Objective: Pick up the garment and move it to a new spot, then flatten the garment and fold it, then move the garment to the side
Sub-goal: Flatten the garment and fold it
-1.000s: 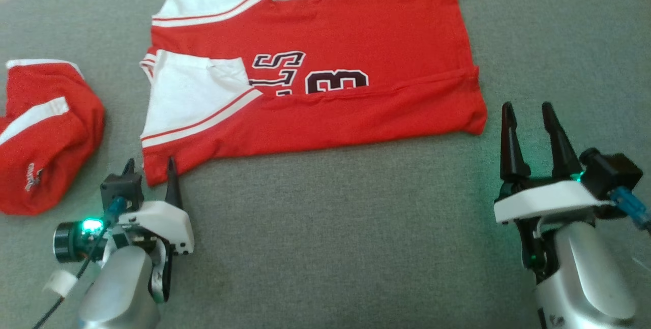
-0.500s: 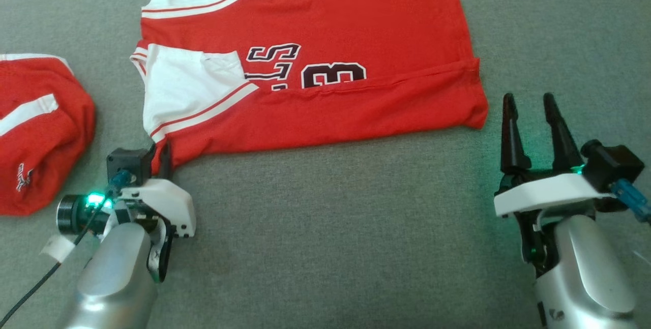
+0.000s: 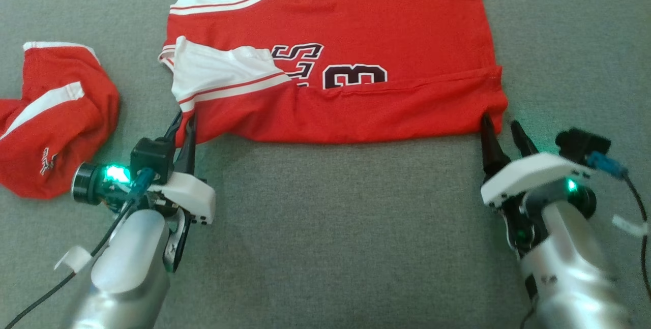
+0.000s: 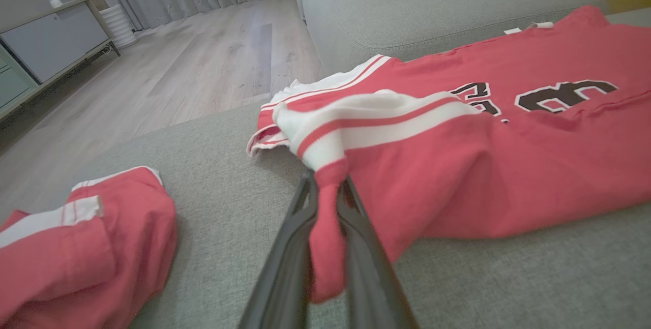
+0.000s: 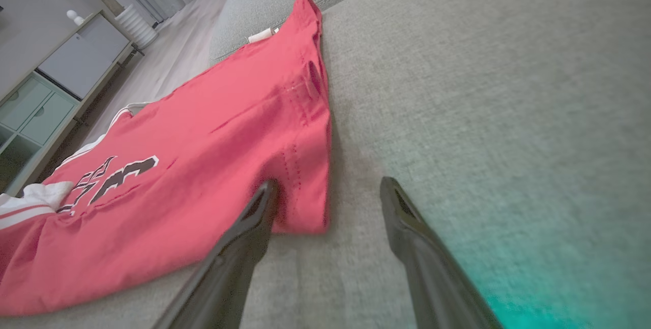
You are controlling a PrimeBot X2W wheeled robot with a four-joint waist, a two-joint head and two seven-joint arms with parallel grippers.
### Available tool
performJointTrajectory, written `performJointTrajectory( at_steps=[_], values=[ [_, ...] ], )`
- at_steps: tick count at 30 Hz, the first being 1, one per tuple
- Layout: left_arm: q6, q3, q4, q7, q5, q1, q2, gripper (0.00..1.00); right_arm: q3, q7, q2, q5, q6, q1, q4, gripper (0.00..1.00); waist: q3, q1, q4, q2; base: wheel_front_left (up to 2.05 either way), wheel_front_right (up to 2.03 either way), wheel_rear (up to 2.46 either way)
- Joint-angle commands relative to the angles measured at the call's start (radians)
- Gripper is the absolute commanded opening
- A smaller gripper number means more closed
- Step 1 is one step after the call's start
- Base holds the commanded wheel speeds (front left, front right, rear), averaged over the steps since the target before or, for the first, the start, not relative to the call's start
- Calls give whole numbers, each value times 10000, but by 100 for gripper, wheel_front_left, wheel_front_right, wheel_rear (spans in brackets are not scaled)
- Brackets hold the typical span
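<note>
The red jersey (image 3: 356, 34) lies spread across the gray cushion (image 3: 335, 227), its near long edge folded over the black number and a white sleeve lying on top at the left. The left gripper (image 3: 185, 120) is clamped on the jersey's near left corner, with a strip of red cloth bunched between its fingers. The right gripper (image 3: 500, 123) has its fingers apart at the near right corner, one fingertip at the hem, holding nothing. A second red garment (image 3: 56, 115) sits crumpled well to the left.
</note>
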Motion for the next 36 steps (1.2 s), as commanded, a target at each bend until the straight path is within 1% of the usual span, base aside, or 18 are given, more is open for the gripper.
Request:
performJointTrajectory(
  at_steps=[1,6,11,12,13,17,23,29,36],
  values=[
    [-8,290,-351,20,59,-441,371,0,406,-4,35,160,67,-405,178,100,15,1,38,0,0,0,0],
    [41,204,-588,181,68,-411,433,0,1001,-155,35,547,67,-1294,1882,100,54,1,144,0,0,0,0],
    [93,160,-687,266,15,-312,463,0,1748,-382,35,1034,67,-1956,2990,100,84,1,197,0,0,0,0],
    [101,150,-690,277,5,-296,466,0,1902,-419,35,1150,67,-2042,3154,52,73,1,196,0,0,0,0],
    [112,140,-688,285,-4,-276,468,0,2063,-477,35,1230,67,-2114,3303,0,48,1,191,0,0,0,0],
    [149,126,-633,296,-68,-143,508,0,2509,-877,35,1322,67,-2326,3895,0,-140,1,124,0,0,0,0],
    [231,122,-498,290,-184,125,552,0,2712,-1442,36,991,67,-2698,4825,0,-560,1,-15,0,0,0,0],
    [251,118,-373,265,-336,404,540,0,2936,-1500,36,932,67,-2773,5011,0,-966,1,-61,0,0,0,0],
    [277,140,-321,234,-502,714,644,0,2898,-1399,36,1021,67,-2758,5167,0,-1453,1,-51,0,0,0,0]
  ],
)
